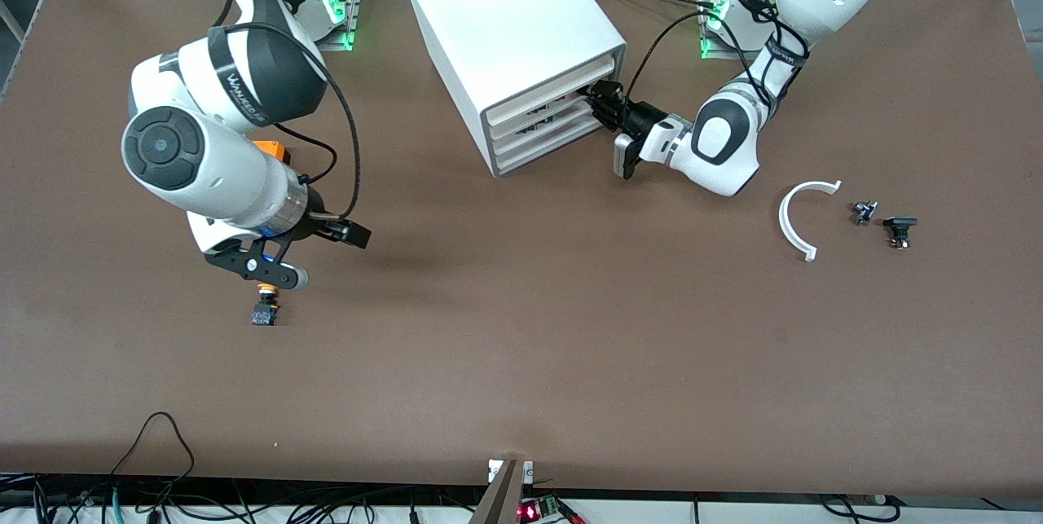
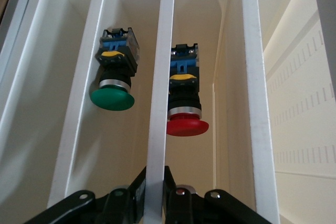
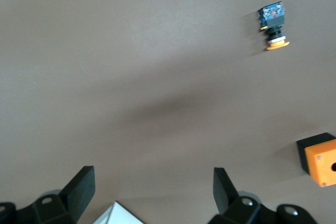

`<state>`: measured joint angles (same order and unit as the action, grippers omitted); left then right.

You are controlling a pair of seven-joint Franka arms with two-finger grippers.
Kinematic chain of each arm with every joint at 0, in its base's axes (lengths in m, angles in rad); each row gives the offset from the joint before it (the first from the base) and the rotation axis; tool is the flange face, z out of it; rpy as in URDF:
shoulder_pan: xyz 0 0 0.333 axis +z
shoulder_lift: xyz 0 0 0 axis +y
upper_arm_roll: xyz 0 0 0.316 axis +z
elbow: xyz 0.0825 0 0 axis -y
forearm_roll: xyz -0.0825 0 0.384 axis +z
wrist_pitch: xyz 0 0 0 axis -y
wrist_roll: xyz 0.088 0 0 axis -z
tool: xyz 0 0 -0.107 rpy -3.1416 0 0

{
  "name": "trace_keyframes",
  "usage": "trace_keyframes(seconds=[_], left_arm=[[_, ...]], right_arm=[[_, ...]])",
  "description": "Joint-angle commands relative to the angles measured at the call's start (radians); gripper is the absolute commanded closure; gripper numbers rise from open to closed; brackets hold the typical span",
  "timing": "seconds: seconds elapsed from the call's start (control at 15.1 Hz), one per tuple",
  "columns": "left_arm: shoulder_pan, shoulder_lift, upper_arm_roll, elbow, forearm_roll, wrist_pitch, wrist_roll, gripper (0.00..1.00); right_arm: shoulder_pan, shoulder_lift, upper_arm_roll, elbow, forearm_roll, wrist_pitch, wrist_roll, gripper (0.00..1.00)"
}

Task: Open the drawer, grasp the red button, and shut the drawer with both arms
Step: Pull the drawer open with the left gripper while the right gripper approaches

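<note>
Front view: four drawers in one cabinet [image 1: 513,27]; left gripper [image 1: 601,104] at the drawer [image 1: 547,118]. Left wrist view: fingers pinch its front; one red button [image 2: 187,106], one green button [image 2: 113,77] inside. Right wrist view: right gripper [image 3: 152,187] open over table [image 3: 131,51].

Left arm [image 1: 725,137] comes down from its base and bends in low, wrist about level, with the left hand [image 1: 601,104] pushed right up against the cabinet front, fingers closed on a thin white edge. Right arm [image 1: 204,157] is folded up over its own end of the worktop, right hand [image 3: 152,187] hanging in the air, fingers spread wide and holding nothing.
</note>
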<state>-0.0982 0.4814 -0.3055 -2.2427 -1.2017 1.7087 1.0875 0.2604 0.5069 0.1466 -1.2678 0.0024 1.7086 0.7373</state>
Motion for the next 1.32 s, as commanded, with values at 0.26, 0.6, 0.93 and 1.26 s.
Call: trace_keyframes(seconds=[0.26,0.6,0.93,1.26], left_arm=[[0.024,-0.001,0.006,0.023,-0.03,-0.001,0.011,1.0],[0.066,0.043,0.02,0.096,0.019,-0.001,-0.018,1.0],[0.121,0.117,0.023,0.198,0.1,-0.004,-0.026,1.0],[0.155,0.167,0.025,0.278,0.134,-0.009,-0.047,1.0]], right_arm=[[0.074,0.094,-0.002,0.154,0.01,-0.014,0.206,0.0],[0.14,0.15,-0.004,0.231,0.01,0.02,0.399,0.0],[0.203,0.16,-0.002,0.24,0.01,0.083,0.574,0.0],[0.292,0.197,-0.013,0.272,0.004,0.115,0.717,0.0]])
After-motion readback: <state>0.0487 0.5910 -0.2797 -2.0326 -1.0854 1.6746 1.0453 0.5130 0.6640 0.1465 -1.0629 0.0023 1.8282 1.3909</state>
